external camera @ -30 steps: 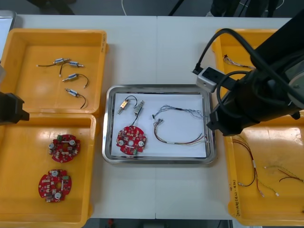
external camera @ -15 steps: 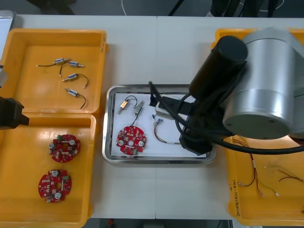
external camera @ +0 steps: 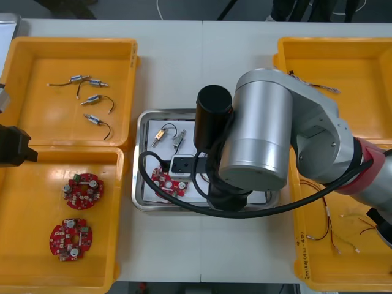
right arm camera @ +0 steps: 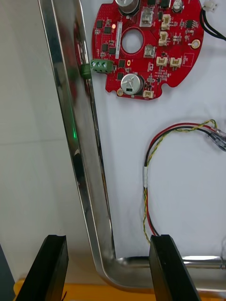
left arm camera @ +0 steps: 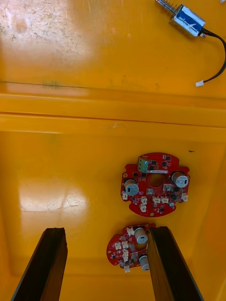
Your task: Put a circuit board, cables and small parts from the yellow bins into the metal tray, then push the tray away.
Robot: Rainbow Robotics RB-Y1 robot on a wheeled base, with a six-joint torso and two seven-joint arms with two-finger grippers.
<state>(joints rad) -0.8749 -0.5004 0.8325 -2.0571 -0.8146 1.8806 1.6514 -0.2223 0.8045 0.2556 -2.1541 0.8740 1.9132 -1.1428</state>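
No legible txt. Faint print on rim of right-near yellow bin (external camera: 298, 245), too small to read; circuit board (right arm camera: 148, 47) markings likewise.

Light table (external camera: 177, 67) with a seam (external camera: 202, 61) down its middle, dark floor (external camera: 122, 7) beyond its far edge, white cord (external camera: 158, 8) lying there

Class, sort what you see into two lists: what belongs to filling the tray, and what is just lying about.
Job: tray, tray board, red and yellow cable, tray parts, right gripper at its corner.
Lying about: bin boards, bin parts, bin cables, left gripper parked over a left bin.
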